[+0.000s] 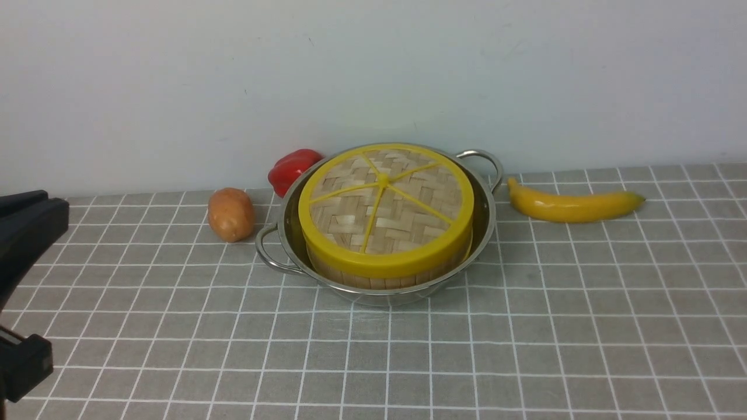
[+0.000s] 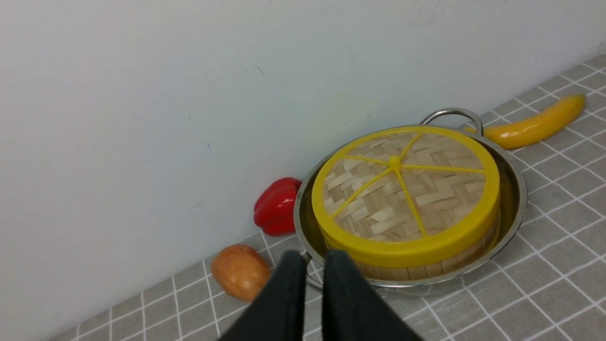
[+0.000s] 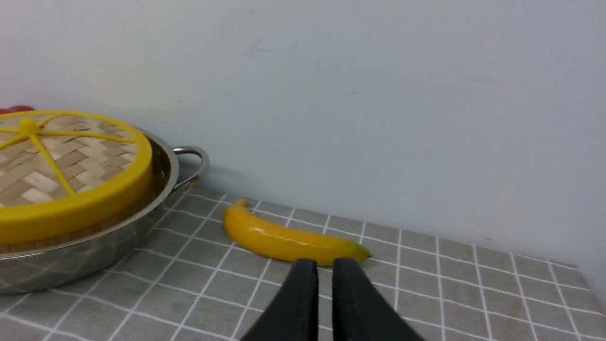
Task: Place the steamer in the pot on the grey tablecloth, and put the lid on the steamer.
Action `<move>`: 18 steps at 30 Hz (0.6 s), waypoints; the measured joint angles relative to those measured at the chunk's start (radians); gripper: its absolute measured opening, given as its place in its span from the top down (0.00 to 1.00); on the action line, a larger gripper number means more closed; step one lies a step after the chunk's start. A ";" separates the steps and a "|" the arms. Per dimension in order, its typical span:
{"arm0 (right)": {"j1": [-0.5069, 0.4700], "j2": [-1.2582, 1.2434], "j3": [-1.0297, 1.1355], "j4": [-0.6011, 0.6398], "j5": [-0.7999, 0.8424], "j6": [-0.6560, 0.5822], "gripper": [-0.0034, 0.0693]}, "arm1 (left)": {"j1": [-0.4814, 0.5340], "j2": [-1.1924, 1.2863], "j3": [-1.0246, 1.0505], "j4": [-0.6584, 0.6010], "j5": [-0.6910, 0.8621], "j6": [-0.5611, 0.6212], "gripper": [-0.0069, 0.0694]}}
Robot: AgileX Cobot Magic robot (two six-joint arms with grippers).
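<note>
The lid [image 1: 385, 207] hides the steamer's [image 1: 373, 281] inside; the pot [image 1: 487, 219] screens a small part of the red pepper [image 1: 292, 167]. The frame's edge crops the left gripper [image 1: 26, 233] in the front view.

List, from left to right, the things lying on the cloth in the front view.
Potato → red pepper → pot, holding the steamer with its lid on top → banana.
</note>
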 joint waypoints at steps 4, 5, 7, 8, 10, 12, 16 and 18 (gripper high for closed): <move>-0.021 -0.168 0.132 0.005 -0.057 0.000 0.83 | 0.000 0.000 0.000 0.000 0.000 0.001 0.83; -0.022 -0.221 0.147 0.009 -0.052 0.000 0.83 | 0.000 0.000 0.000 0.000 0.000 0.001 0.83; -0.022 -0.274 0.150 0.011 -0.037 0.009 0.82 | 0.000 0.000 0.000 0.000 0.000 0.001 0.82; -0.022 -0.306 0.151 0.011 -0.021 0.017 0.82 | 0.000 0.000 0.000 0.000 0.000 0.001 0.82; -0.022 -0.408 0.151 0.011 0.055 0.028 0.80 | 0.000 0.000 0.000 0.001 0.000 0.001 0.82; -0.022 -0.447 0.151 0.011 0.098 0.037 0.79 | 0.000 0.000 0.000 0.001 0.000 0.001 0.81; -0.022 -0.464 0.154 0.023 0.179 0.070 0.77 | 0.000 0.000 0.000 0.001 0.000 0.001 0.81; -0.022 -0.464 0.154 0.028 0.191 0.077 0.76 | 0.000 0.000 0.000 0.001 0.000 0.001 0.81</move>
